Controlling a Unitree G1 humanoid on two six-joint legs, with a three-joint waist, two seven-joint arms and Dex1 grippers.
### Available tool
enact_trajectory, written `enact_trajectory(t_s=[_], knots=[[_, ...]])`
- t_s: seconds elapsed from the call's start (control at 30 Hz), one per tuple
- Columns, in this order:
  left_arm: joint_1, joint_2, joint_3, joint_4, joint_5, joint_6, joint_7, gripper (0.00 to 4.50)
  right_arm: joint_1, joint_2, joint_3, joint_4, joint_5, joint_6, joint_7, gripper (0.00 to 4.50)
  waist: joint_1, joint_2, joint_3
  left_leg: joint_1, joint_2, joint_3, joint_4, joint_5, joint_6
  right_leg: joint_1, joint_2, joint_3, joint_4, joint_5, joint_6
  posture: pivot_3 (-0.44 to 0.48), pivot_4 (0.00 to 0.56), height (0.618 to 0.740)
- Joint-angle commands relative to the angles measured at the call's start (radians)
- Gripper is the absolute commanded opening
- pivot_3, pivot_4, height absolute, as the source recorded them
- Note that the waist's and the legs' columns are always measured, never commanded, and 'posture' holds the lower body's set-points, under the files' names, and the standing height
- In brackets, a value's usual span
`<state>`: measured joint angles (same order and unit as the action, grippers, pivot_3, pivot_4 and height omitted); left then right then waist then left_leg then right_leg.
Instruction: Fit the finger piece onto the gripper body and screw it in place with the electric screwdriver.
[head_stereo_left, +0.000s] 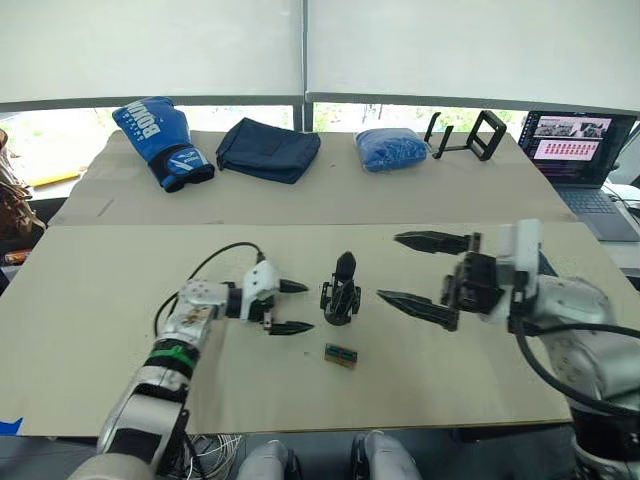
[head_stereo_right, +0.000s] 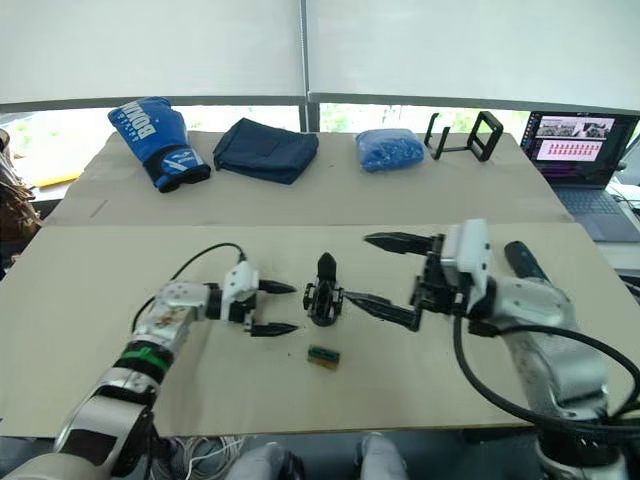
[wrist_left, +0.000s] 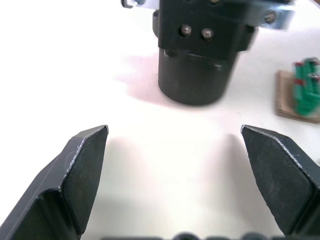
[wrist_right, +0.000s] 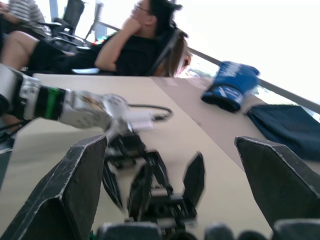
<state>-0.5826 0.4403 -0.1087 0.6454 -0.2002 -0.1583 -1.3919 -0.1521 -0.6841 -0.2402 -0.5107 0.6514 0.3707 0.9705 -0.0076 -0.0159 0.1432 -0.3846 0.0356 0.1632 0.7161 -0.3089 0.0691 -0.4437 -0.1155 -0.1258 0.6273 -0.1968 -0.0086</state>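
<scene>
Both grippers spread, empty: left gripper and right gripper flank gripper body. Risk: body tips if nudged. Electric screwdriver, probably behind right arm, ungrasped.

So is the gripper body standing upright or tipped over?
Upright: the gripper body stands on its round base on the table, black finger pointing up, between the two open pincers.
</scene>
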Motion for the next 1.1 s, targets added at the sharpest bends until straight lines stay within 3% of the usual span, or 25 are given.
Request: enact_trajectory(t_s=[0.03,0.2,0.47,0.63,0.73,0.87,1.0,1.1], knots=[[0.033,0.042,0.064,-0.125,-0.088,0.052,-0.025,4.49,0.13,-0.028,-0.154,-0.061,0.0,-0.006,-0.04,4.5,0.009,0.0,0.0,0.0,0.0,0.0,0.0,0.0,0.0,0.0,0.0,0.0,-0.001,0.0,0.0,0.0,0.15,0.74],[0.067,0.108,0.152,-0.244,-0.185,0.096,-0.038,4.49,0.517,0.107,-0.446,-0.071,-0.1,-0.169,-0.075,4.5,0.04,0.0,0.0,-0.001,-0.001,-0.003,0.0,-0.001,0.001,0.003,0.001,0.0,-0.003,-0.001,0.002,0.0,0.15,0.74],[0.229,0.148,0.204,-0.579,-0.343,0.332,0.024,4.49,0.81,0.337,-0.568,-0.078,-0.111,-0.309,-0.161,4.5,0.018,0.003,0.001,0.006,-0.001,0.0,-0.004,-0.002,0.001,0.006,0.001,0.005,-0.003,-0.007,0.011,0.0,0.15,0.74],[0.231,0.142,0.214,-0.656,-0.386,0.397,0.084,4.49,0.889,0.404,-0.589,-0.051,-0.092,-0.334,-0.208,4.5,0.019,0.006,0.001,0.006,0.0,-0.002,-0.004,-0.005,-0.009,0.005,0.0,0.008,-0.002,-0.007,0.01,0.0,0.15,0.74],[0.217,0.135,0.206,-0.674,-0.39,0.411,0.098,4.49,0.85,0.348,-0.598,-0.041,-0.054,-0.276,-0.256,4.5,0.014,0.007,0.001,0.007,-0.001,-0.001,-0.004,-0.005,-0.009,0.005,0.0,0.01,-0.002,-0.008,0.008,0.0,0.15,0.74],[0.192,0.124,0.2,-0.697,-0.397,0.424,0.12,4.49,0.724,0.162,-0.628,0.053,0.035,-0.111,-0.316,4.5,0.01,0.007,0.002,0.008,-0.001,0.0,-0.004,-0.004,-0.008,0.005,0.001,0.012,-0.001,-0.009,0.004,0.0,0.15,0.74],[0.184,0.114,0.194,-0.726,-0.396,0.44,0.161,4.49,0.598,-0.125,-0.571,0.247,0.035,0.182,-0.33,4.5,0.017,0.007,0.002,0.008,-0.001,0.0,-0.005,-0.001,-0.001,0.005,0.001,0.012,-0.002,-0.006,-0.002,0.0,0.15,0.74],[0.188,0.107,0.187,-0.744,-0.387,0.426,0.185,4.49,0.452,-0.275,-0.485,0.431,0.0,0.225,-0.263,4.5,0.018,0.006,0.002,0.007,-0.002,0.0,-0.004,-0.001,0.001,0.005,0.001,0.012,-0.002,-0.006,-0.005,0.0,0.15,0.74]])
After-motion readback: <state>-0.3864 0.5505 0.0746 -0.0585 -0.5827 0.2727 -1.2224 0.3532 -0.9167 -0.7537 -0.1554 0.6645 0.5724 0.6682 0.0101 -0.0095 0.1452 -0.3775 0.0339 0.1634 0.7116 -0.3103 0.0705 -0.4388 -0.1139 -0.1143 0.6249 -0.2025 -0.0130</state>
